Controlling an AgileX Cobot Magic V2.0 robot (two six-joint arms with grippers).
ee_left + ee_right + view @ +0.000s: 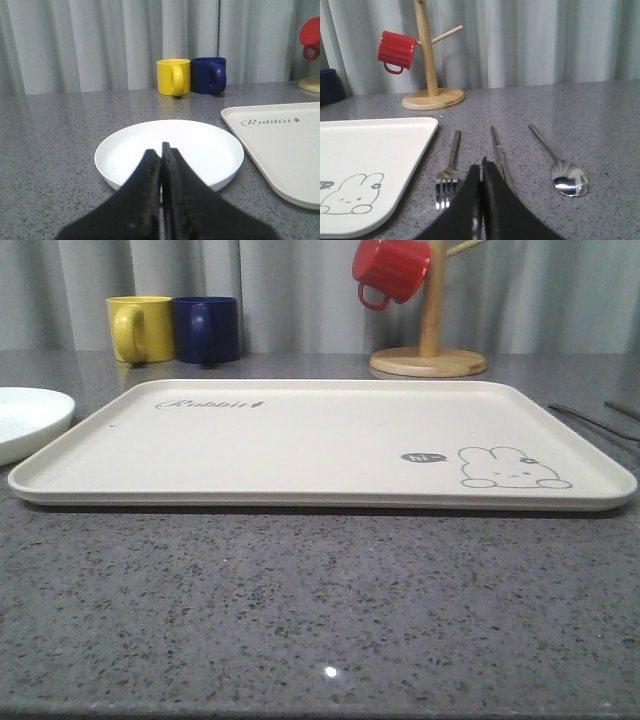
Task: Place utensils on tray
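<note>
Both grippers closed, left gripper (pixel 161 152), right gripper (pixel 481 170), fork (pixel 449 172), chopsticks (pixel 498 152), spoon (pixel 559 162) parallel beside tray (pixel 395 145).

You see a cream tray (pixel 300 440) with grey rabbit drawing (pixel 513 469), silver fork (pixel 449 172), yellow mug (pixel 140 328), navy mug (pixel 207 329), red mug (pixel 391 270).

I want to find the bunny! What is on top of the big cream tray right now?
Nothing lies on the large cream rectangular tray except its printed grey rabbit drawing. The shiny silver fork, chopsticks and spoon lie on the grey table beside it.
</note>
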